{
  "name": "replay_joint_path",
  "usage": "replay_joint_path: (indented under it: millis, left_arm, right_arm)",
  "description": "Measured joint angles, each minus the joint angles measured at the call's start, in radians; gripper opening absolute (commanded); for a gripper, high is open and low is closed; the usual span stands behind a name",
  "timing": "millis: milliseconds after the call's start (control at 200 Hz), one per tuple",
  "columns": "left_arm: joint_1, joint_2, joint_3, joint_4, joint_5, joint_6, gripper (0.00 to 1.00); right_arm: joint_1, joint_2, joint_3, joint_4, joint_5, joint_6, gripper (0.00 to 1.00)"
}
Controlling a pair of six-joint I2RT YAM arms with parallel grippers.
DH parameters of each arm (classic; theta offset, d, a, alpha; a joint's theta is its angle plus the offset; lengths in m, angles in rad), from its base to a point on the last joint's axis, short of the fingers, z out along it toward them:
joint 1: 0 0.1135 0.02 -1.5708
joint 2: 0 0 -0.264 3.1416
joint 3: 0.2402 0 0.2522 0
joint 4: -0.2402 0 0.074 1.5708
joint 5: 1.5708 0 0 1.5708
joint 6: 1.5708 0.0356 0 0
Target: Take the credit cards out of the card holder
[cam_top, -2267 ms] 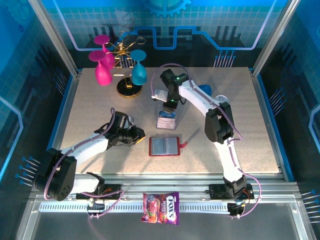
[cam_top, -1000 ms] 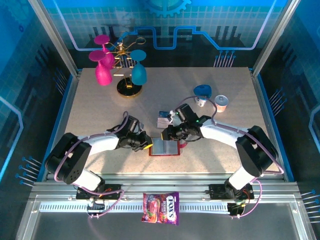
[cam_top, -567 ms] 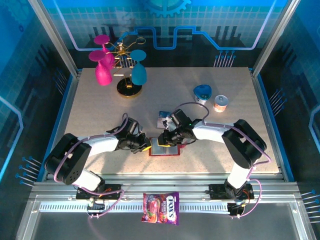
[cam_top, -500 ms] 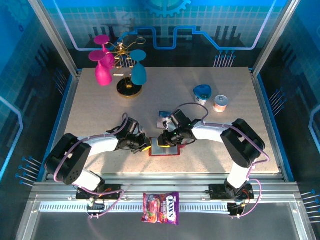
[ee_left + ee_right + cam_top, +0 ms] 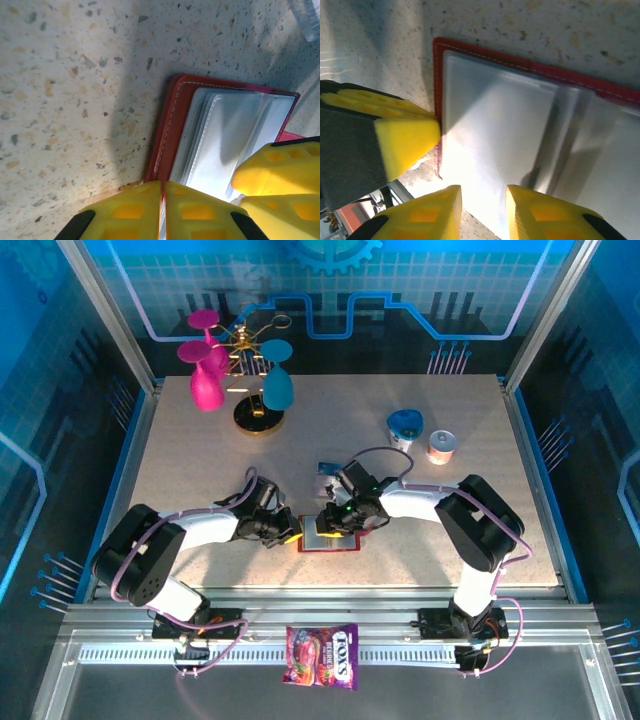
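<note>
The open card holder [image 5: 330, 538] lies near the tabletop's [image 5: 200, 460] near edge. The left hand [image 5: 161, 192] is clenched at its rim; the right hand [image 5: 483, 192], slightly parted, is over its pockets [image 5: 495, 125].

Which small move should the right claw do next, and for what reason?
Probably lower the right claw onto the holder's clear pockets and pinch at a pocket mouth: its jaws stand slightly apart just above them, and the shut left claw seems to steady the holder's left edge.
</note>
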Motion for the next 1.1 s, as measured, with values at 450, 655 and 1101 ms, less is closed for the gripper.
replay_joint_path:
  millis: [450,655,1101]
  left_arm:
    - [0.000,0.006,0.000,0.000,-0.002,0.000,0.11]
    - [0.000,-0.005,0.000,-0.009,-0.003,0.000,0.15]
    - [-0.002,-0.089,0.002,-0.008,-0.008,-0.035,0.23]
  right_arm:
    - [0.000,0.000,0.011,-0.053,0.040,-0.013,0.32]
    - [0.000,0.000,0.005,-0.042,0.038,-0.011,0.30]
    - [-0.012,-0.006,-0.055,0.064,0.000,0.009,0.27]
